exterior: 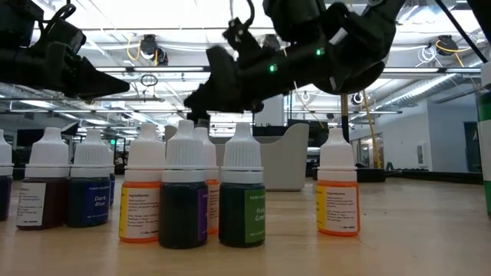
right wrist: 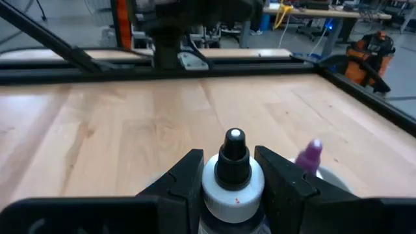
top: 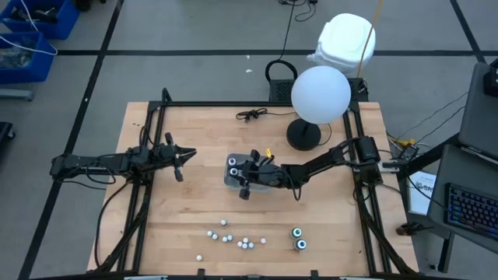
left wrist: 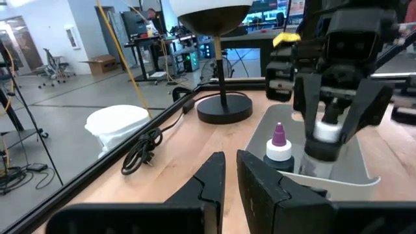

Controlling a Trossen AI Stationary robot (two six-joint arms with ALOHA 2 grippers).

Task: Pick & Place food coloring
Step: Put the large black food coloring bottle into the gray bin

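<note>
From above, the right gripper (top: 247, 180) is hanging over the grey rectangular tray (top: 231, 177) at the middle of the pale wooden worktop (top: 194, 202); the left gripper (top: 180, 159) is waiting well apart toward the worktop's left; a scatter of tiny white-capped food coloring bottles (top: 233, 236) is lying near the front edge, with two dark teal-topped bottles (top: 299, 238) just beside them, so most of the set is still waiting to be moved; a white globe lamp on a black base (top: 319, 95) is standing behind the tray.

At table height, small dropper bottles (exterior: 184, 195) in orange, green, dark and blue are standing close together in the foreground, untouched; both dark arms are passing overhead.

From the left wrist, the left fingers (left wrist: 209, 182) are sitting nearly together and holding nothing; ahead, the right gripper (left wrist: 328, 133) is lowering, as I judge it, a dark white-collared bottle (left wrist: 323, 140) into the tray (left wrist: 351, 179), beside a purple-tipped bottle (left wrist: 279, 146) already standing inside.

From the right wrist, the right fingers (right wrist: 188, 175) are clamping the white-collared, black-nozzled bottle (right wrist: 233, 175); the purple tip (right wrist: 309, 155) is showing just beside it; the task seems early, with one bottle placed, one arriving, many left.
</note>
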